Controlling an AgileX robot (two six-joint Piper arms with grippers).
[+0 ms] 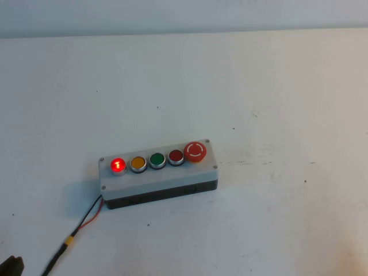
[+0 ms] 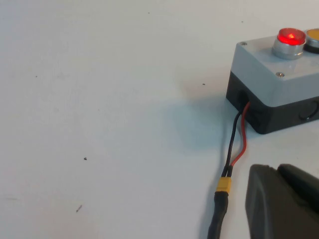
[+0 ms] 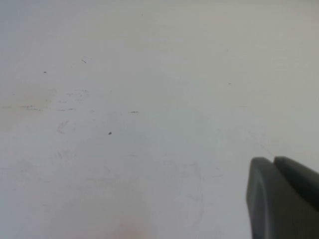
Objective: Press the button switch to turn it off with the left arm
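A grey and black switch box (image 1: 159,179) lies mid-table with a row of five buttons. The leftmost button (image 1: 118,165) glows red; beside it are a yellow button (image 1: 138,163), a green button (image 1: 157,159), a dark red button (image 1: 176,155) and a large red mushroom button (image 1: 195,151). In the left wrist view the lit button (image 2: 291,38) sits at the box's left end. My left gripper (image 2: 276,169) is shut and empty, low beside the cable and short of the box; only its tip (image 1: 11,267) shows in the high view. My right gripper (image 3: 273,160) is shut over bare table.
A black and red cable (image 1: 89,214) with a yellow connector (image 1: 69,242) runs from the box's left end toward the table's front-left edge; it also shows in the left wrist view (image 2: 224,186). The white table (image 1: 259,86) stretches around the box.
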